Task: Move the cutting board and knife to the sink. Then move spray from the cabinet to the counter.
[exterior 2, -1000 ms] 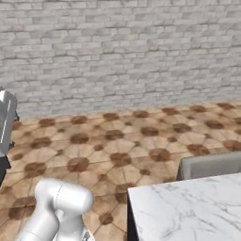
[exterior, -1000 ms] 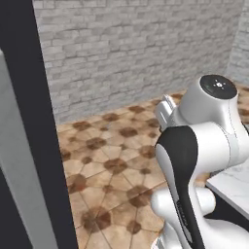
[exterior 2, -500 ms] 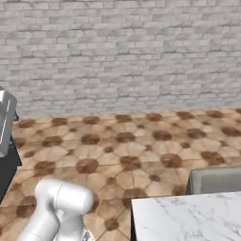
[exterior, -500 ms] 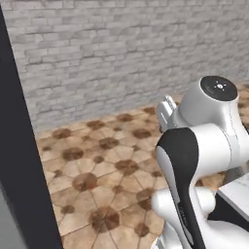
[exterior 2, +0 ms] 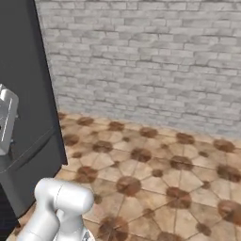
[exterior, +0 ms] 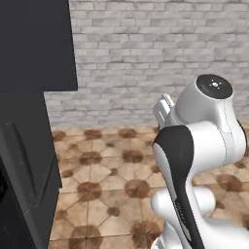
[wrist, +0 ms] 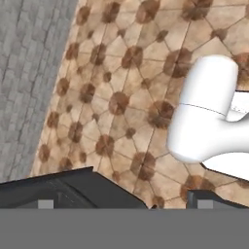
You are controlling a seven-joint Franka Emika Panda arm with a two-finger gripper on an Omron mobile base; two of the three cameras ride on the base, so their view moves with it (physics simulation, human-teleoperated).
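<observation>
The base faces a grey brick wall [exterior: 146, 58] across a brown patterned tile floor [exterior 2: 155, 179], with a tall dark cabinet unit [exterior: 29, 146] standing just left of the arm [exterior: 194, 160]. Seen from the right, the same dark unit [exterior 2: 28, 108] rises against the wall, and the hand's pale body sits in front of it. The gripper [wrist: 168, 202] points down at the tiles; its two dark fingertips [wrist: 73, 192] stand far apart with nothing between them, so it is wide open and empty.

Judging progress is hard from here: the cutting board, knife, sink, spray and counter are not to be found near the dark unit, so whether the first part is done cannot be told. The robot seems to be between stations, likely travelling. The orientation and long axis of the board, knife or bottle cannot be told either.
</observation>
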